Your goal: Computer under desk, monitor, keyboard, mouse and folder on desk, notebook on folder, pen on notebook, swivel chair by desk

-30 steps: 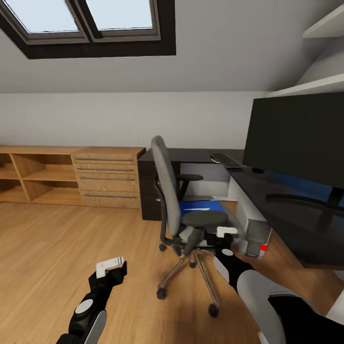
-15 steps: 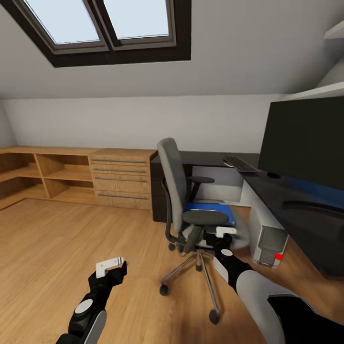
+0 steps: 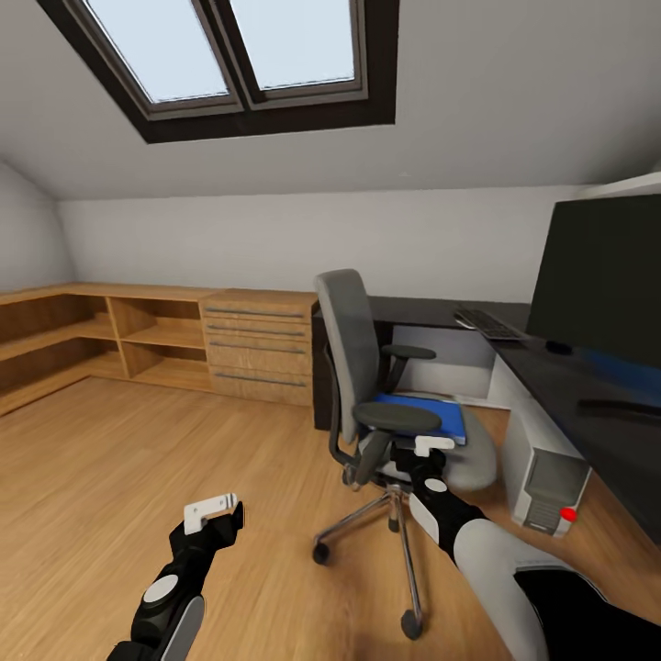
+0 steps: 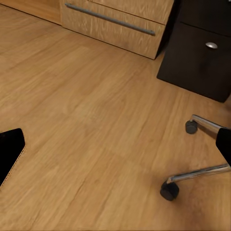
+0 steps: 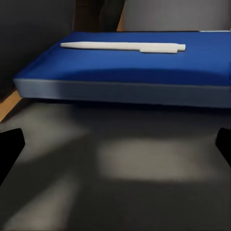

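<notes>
Blue folder (image 5: 144, 67) carries a white pen (image 5: 122, 46); both end effectors spread wide.

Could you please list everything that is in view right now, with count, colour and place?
swivel chair: one, grey with black armrests, on the wooden floor beside the desk
blue book: one, blue, flat on the chair seat; whether it is the folder or the notebook I cannot tell
pen: one, white, lying on the blue book
desk: one, dark, along the right
monitor: one, black, on the desk
keyboard: one, dark, on the desk past the monitor
computer: one, grey with a red light, under the desk
shelf and drawer unit: one, light wood, against the far wall
skylight: two panes, dark frame, in the sloped ceiling
left gripper: one, white fingers, above bare floor
right gripper: one, white fingers, at the chair seat, open
</notes>
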Controlling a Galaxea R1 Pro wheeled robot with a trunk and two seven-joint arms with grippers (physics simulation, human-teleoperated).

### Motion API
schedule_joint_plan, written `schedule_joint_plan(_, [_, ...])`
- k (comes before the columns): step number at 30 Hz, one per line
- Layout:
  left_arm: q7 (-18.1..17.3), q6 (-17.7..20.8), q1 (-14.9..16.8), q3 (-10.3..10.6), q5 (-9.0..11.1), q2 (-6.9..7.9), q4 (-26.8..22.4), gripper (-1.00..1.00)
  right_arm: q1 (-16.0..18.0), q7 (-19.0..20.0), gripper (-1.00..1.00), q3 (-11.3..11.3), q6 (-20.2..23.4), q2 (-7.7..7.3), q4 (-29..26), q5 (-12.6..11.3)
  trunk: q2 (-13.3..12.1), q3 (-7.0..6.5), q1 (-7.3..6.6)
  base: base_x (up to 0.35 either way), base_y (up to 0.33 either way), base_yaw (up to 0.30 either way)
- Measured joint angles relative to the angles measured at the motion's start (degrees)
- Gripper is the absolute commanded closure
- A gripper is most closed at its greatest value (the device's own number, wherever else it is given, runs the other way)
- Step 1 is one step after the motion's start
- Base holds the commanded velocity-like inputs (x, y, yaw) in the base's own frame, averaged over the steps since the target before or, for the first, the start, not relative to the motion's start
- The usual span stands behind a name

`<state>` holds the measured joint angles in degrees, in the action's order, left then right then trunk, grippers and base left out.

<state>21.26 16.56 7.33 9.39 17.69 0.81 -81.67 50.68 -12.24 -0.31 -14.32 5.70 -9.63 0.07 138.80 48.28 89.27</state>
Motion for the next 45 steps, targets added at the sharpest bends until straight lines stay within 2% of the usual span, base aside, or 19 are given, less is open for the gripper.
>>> schedule_joint_plan(13, [0.0, 0.0, 0.0, 0.0, 0.0, -0.08, 0.0, -1.0, 0.0, 0.0, -1.0, 0.0, 0.0, 0.0, 0.0, 0.0, 0.0, -0.94, 0.0, 0.0, 0.0, 0.178])
schedule_joint_plan(23, [0.1, 0.0, 0.0, 0.0, 0.0, -0.09, 0.0, -1.0, 0.0, 0.0, -1.0, 0.0, -0.3, -0.01, 0.0, -0.1, 0.0, -1.07, 0.0, 0.0, 0.0, 0.019])
schedule_joint_plan(45, [0.2, 0.4, 0.0, 0.0, 0.1, 0.0, -0.6, -1.0, 0.0, 0.0, -1.0, 0.0, -1.2, -0.1, 0.0, 0.0, 0.0, -2.38, 0.0, 0.0, 0.0, -0.183])
